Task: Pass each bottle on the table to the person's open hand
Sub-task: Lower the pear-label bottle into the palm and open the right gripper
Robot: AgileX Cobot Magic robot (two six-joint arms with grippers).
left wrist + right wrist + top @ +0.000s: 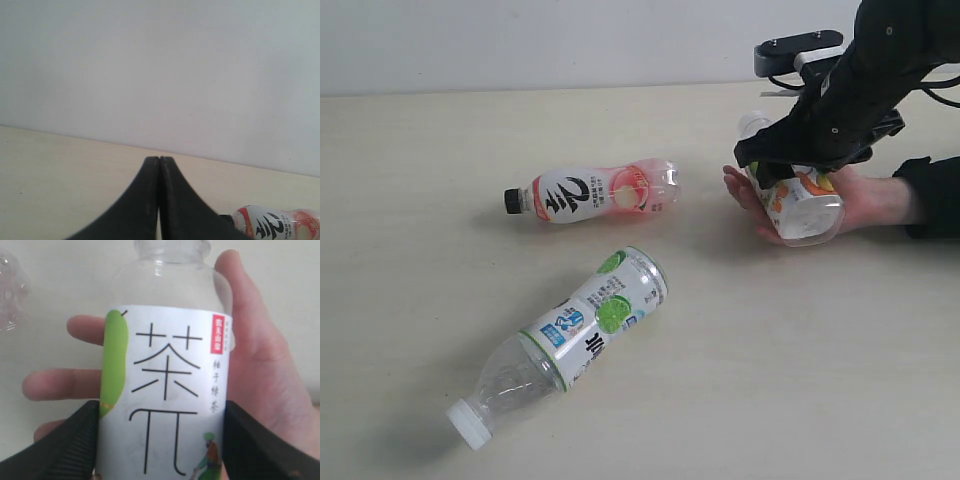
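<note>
You have the green-orange bottle (802,208) lying across the person's open hand (872,198), label up and its neck pointing away from the palm toward the far edge of the table (420,150). The right gripper (802,160) comes down over that hand and is clamped on the bottle. In the right wrist view its two black fingers (65,445) press the label from both sides, with the hand's spread fingers and thumb showing behind the bottle (165,390). You cannot tell from these views whether the bottle's weight is on the palm or carried by the gripper alone.

Out past the hand's fingertips, well apart from them, the pink-white bottle (595,192) lies on its side. Its base is turned toward the hand and its black cap (512,201) away from it. Farther from the hand, and nearer the camera, the green-lime bottle (565,345) lies slanted on the table, its base toward the hand and its white cap (468,425) at the far end.

Your left gripper (159,200) has its fingers pressed together with nothing between them. It sits well above the table, and the pink-white bottle is just visible near it.
</note>
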